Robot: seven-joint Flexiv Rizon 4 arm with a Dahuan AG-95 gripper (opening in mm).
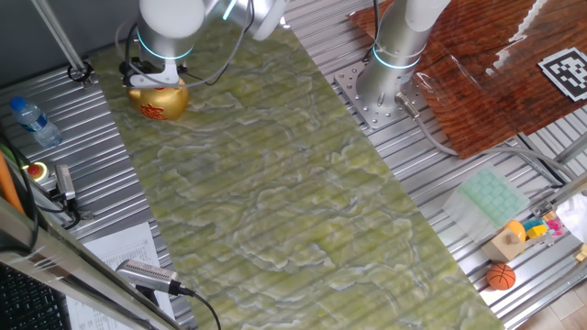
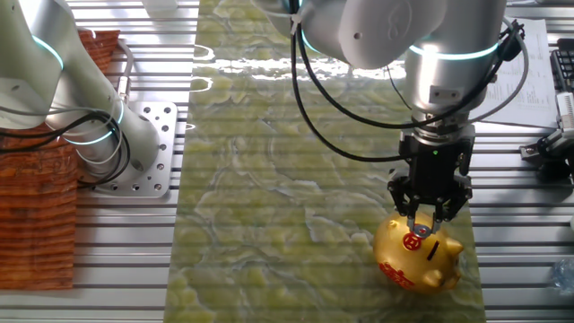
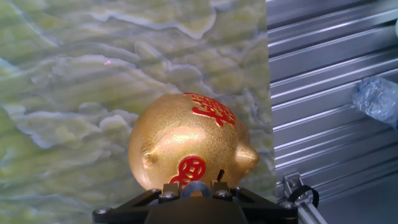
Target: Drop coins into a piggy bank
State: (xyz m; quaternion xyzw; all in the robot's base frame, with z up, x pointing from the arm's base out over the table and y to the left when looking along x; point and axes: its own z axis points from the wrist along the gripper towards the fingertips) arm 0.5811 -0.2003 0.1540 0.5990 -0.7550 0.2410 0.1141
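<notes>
The gold piggy bank [image 2: 418, 257] with red markings stands on the green mat; it also shows in both fixed views [image 1: 159, 99] and takes up the lower middle of the hand view [image 3: 189, 143]. My gripper [image 2: 423, 226] hangs tilted above the pig's back, fingertips just over the dark slot [image 2: 434, 248]. In the hand view the gripper [image 3: 196, 188] is shut on a small grey round coin [image 3: 196, 189] between the fingertips, right over the pig. In one fixed view the gripper [image 1: 157, 81] is mostly hidden by the arm.
A plastic bottle [image 1: 35, 121] lies on the ribbed metal table left of the mat, also in the hand view [image 3: 376, 99]. A second arm's base [image 1: 381, 87] stands at the far side. Toys, including an orange basketball [image 1: 501, 276], sit at the lower right.
</notes>
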